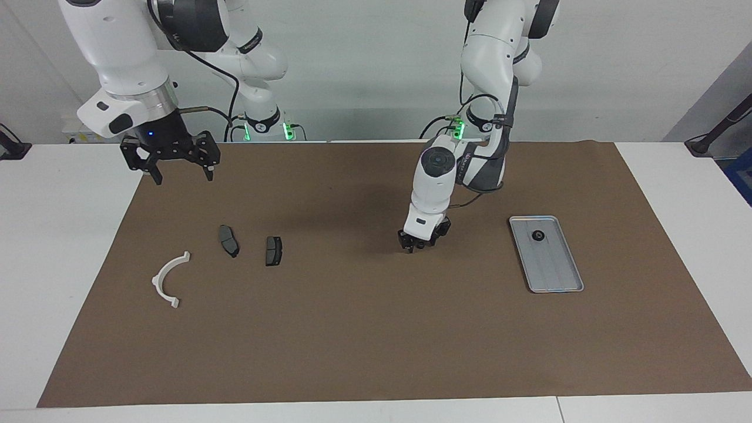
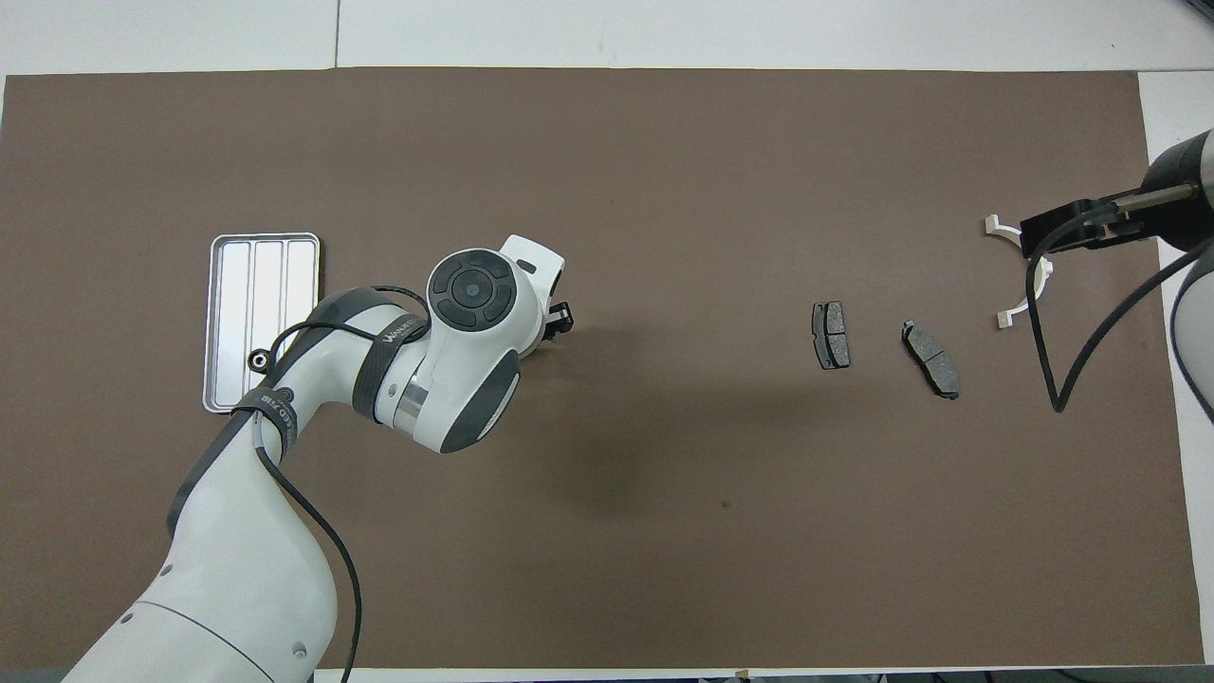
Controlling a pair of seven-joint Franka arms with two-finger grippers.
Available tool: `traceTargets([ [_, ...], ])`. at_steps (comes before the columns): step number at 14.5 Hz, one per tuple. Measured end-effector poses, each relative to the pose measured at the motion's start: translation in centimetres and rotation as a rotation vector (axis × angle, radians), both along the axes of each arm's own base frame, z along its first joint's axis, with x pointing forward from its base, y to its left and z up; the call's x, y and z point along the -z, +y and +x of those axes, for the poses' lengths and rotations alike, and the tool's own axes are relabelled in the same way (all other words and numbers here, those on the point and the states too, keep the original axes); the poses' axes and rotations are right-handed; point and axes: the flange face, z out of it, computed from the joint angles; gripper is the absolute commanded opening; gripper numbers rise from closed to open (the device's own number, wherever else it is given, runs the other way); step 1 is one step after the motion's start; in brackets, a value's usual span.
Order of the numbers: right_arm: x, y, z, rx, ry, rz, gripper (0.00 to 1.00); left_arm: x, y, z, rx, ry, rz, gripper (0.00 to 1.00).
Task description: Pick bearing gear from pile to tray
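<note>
Bearing gear (image 1: pixel 538 235) in tray (image 1: pixel 555 276), beside left jaws (image 1: pixel 418 246).

On the surface (image 1: pixel 376 329) lies a mat (image 1: pixel 364 352) carrying everything. The tray (image 1: pixel 555 267) sits toward the left arm's end, with a small round piece (image 1: pixel 538 235) in its end nearer the robots. Toward the right arm's end lie two brake pads (image 1: pixel 274 251), side by side and apart. The half-ring bracket (image 1: pixel 167 279) lies a little farther from the robots than the pads, closer to the mat's edge at that end.
</note>
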Motion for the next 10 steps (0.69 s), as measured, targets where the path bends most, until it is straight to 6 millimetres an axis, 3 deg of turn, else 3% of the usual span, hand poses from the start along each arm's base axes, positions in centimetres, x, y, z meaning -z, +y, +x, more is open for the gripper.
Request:
traceTargets([
  [2,0.1,-1.0,0.0,0.021,0.005,0.015,1.00,0.2,0.1,-0.1,0.000,0.001,0.001,0.64],
  [5,0.1,-2.3,-0.2,0.050,0.015,0.046,1.00,0.2,0.0,-0.1,0.001,-0.003,-0.002,0.40],
  [7,0.0,-2.5,-0.3,0.055,0.014,0.047,1.00,0.0,-0.1,-0.1,0.003,-0.008,-0.006,0.27],
  [8,0.0,-2.4,-0.3,0.063,0.013,0.048,1.00,-0.1,-0.1,-0.1,0.003,-0.009,-0.007,0.14],
  [10,0.0,-2.2,-0.4,0.107,0.014,0.050,1.00,-0.1,-0.1,-0.1,0.003,-0.010,-0.007,0.06],
])
